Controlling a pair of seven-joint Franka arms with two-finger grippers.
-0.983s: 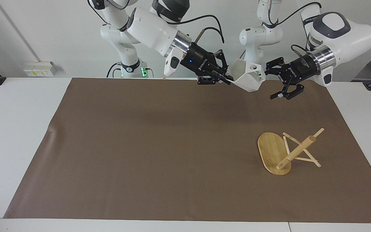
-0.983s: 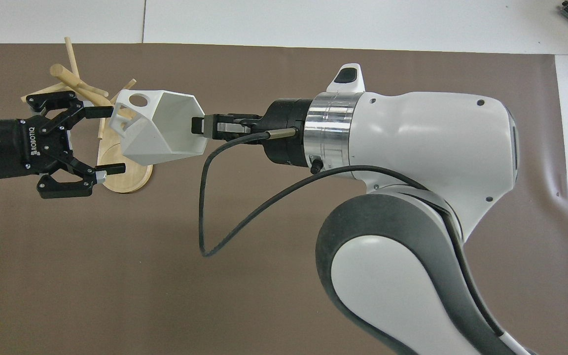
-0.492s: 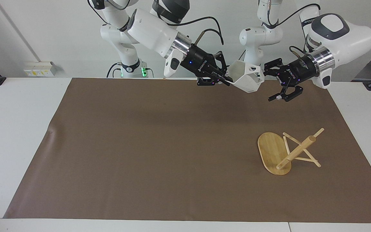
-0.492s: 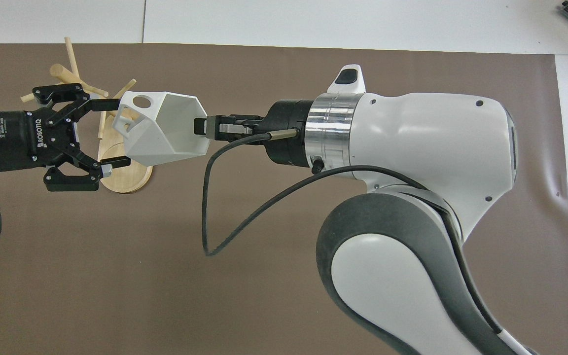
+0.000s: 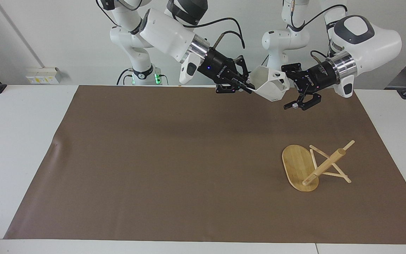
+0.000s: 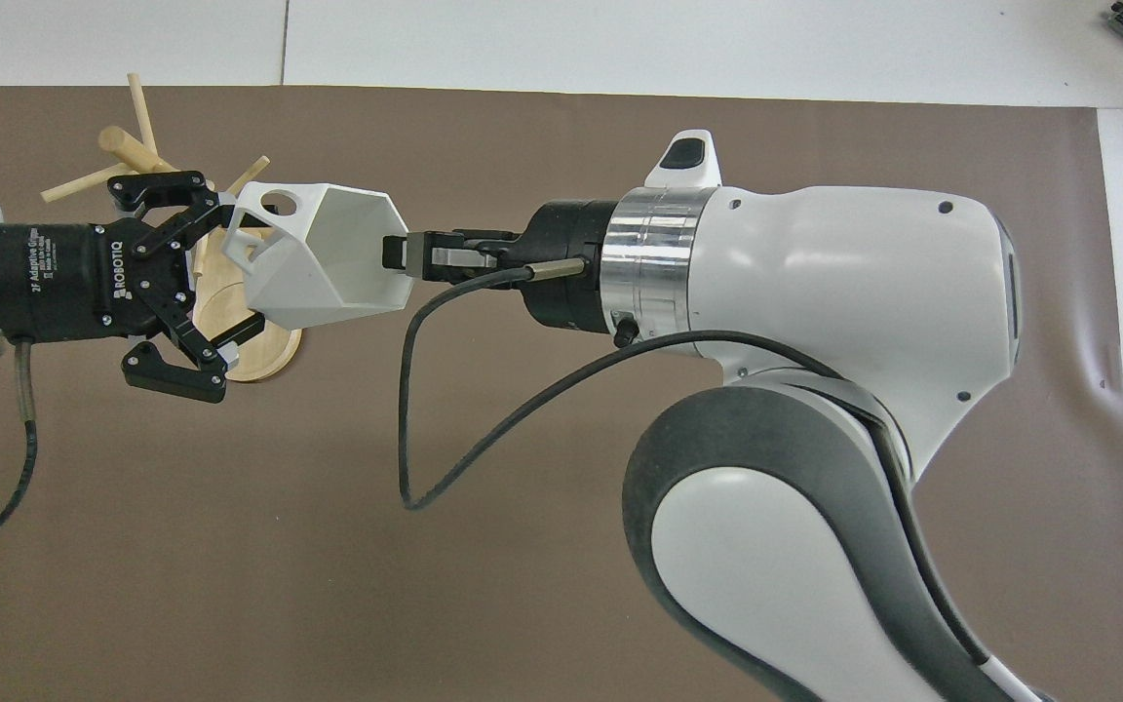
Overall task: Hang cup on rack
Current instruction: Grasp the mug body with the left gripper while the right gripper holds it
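Note:
The white faceted cup [image 5: 270,87] is held in the air on its side, over the mat's edge nearest the robots. My right gripper [image 5: 248,87] is shut on its rim; in the overhead view [image 6: 396,255] one finger shows inside the mouth. The cup [image 6: 313,258] points its pierced handle at my left gripper [image 5: 290,90], which is open, with its fingers on either side of the handle end [image 6: 235,268]. I cannot tell if they touch. The bamboo rack [image 5: 296,164] stands upright on the mat toward the left arm's end, partly hidden under the left gripper in the overhead view [image 6: 269,353].
A brown mat [image 5: 153,158] covers most of the white table [image 5: 12,141]. The rack's post [image 5: 326,165] stands up from its base, with thin pegs sticking out from it. A socket box [image 5: 42,74] sits at the wall near the right arm's end.
My left gripper has moved toward the cup, so its open fingers now straddle the handle end. The right gripper and cup have barely moved. The rack has not moved.

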